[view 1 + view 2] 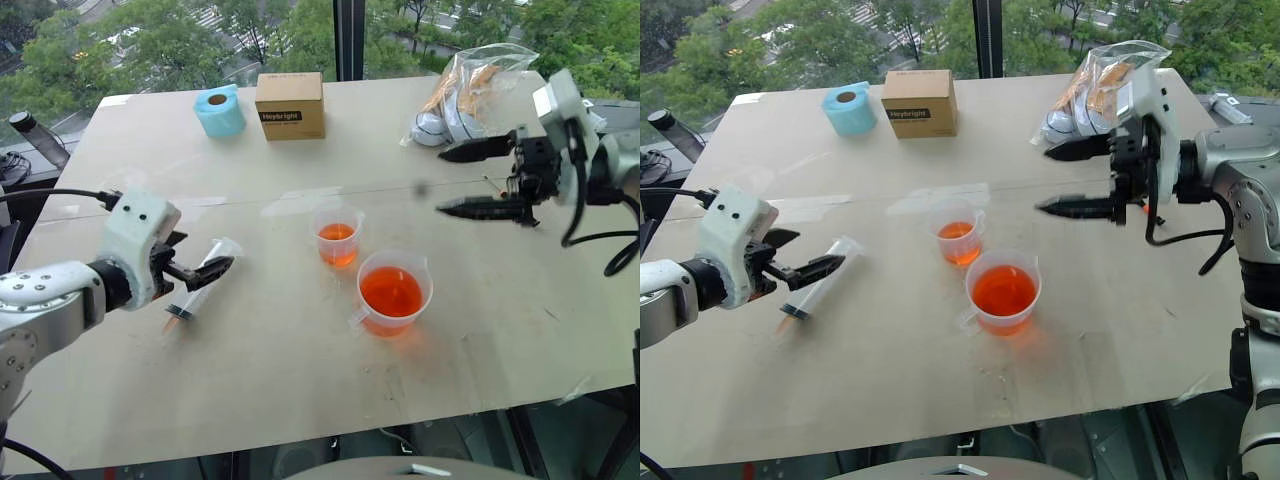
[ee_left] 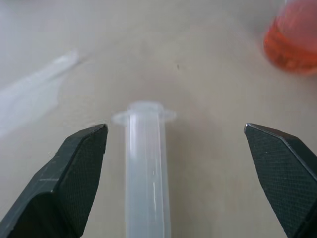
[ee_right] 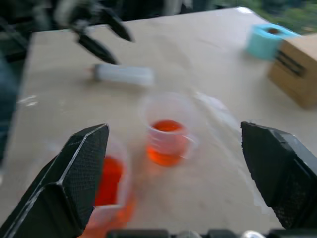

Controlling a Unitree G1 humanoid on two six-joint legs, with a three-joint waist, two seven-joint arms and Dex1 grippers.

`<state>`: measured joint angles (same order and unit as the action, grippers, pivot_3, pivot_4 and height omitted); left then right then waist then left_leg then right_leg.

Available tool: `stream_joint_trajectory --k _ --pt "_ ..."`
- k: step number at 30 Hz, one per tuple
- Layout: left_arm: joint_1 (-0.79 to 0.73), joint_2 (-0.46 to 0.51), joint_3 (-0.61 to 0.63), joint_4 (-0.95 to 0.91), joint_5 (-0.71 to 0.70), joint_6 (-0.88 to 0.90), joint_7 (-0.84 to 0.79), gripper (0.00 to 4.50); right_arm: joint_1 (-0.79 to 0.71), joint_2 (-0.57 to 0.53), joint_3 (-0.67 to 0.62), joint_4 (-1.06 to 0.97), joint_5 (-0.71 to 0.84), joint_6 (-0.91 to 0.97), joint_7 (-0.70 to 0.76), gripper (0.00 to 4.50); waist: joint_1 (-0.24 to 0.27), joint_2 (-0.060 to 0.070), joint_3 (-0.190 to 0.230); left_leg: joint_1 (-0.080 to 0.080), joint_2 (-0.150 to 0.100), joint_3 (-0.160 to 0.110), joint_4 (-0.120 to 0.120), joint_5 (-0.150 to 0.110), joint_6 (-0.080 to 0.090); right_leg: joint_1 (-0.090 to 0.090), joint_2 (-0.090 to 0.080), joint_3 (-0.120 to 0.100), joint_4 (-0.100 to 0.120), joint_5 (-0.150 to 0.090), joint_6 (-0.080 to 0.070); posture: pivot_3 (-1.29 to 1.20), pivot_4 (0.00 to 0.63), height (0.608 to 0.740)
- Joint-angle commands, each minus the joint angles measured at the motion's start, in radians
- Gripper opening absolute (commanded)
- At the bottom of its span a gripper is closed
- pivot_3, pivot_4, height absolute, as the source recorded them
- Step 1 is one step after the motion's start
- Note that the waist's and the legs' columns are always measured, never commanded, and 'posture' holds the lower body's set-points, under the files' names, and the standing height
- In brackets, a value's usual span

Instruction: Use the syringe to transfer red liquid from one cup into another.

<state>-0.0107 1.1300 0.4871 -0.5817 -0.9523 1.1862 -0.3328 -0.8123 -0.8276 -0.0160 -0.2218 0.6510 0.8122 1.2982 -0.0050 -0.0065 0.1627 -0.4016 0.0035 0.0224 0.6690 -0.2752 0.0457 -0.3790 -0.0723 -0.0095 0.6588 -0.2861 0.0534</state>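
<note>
1. While the syringe point(image 1: 200, 280) lies flat on the table point(image 1: 300, 380), the left gripper point(image 1: 205, 271) reaches forward and slightly down over it, fingers spread wide with the barrel between them, not clamped.
2. Raised above the table's right side, the right gripper point(image 1: 470, 180) points sideways toward the left, its fingers wide apart and holding nothing.
3. Between the arms stand a small cup point(image 1: 338, 236) and a larger cup point(image 1: 393, 292), both holding red liquid point(image 1: 390, 291).
</note>
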Motion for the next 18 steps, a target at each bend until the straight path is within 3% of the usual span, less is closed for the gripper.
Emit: stream_joint_trajectory --k 1,8,14,18 --pt "-0.053 0.060 -0.081 0.071 0.062 0.004 -0.060 4.50 0.008 0.011 -0.031 -0.081 0.078 -0.006 0.011 4.48 -0.002 0.000 0.000 0.000 0.000 0.000 0.000 0.000 0.000 0.000 0.000 0.000 0.000 0.000 0.000 0.00 0.150 0.740" --pt "-0.231 0.085 -0.321 0.251 0.206 -0.006 -0.147 4.50 0.007 -0.010 -0.011 -0.149 0.078 0.010 -0.044 4.48 -0.006 0.000 0.000 0.000 -0.001 0.000 -0.001 0.000 0.000 -0.001 -0.001 0.000 0.000 0.000 0.000 0.00 0.150 0.740" --pt "-0.306 0.097 -0.449 0.326 0.285 -0.008 -0.260 4.50 -0.042 -0.020 -0.012 -0.196 0.096 0.089 -0.145 4.48 -0.007 -0.001 0.000 -0.016 -0.001 0.001 0.002 0.001 -0.001 -0.018 0.000 0.001 0.003 0.000 0.000 0.00 0.150 0.740" --pt "-0.365 0.079 -0.521 0.390 0.345 -0.017 -0.305 4.50 -0.055 -0.011 -0.017 -0.207 0.123 0.117 -0.189 4.48 -0.006 -0.002 0.000 -0.016 -0.001 0.001 0.001 0.001 -0.001 -0.018 0.001 0.001 0.003 0.000 0.000 0.00 0.150 0.740"
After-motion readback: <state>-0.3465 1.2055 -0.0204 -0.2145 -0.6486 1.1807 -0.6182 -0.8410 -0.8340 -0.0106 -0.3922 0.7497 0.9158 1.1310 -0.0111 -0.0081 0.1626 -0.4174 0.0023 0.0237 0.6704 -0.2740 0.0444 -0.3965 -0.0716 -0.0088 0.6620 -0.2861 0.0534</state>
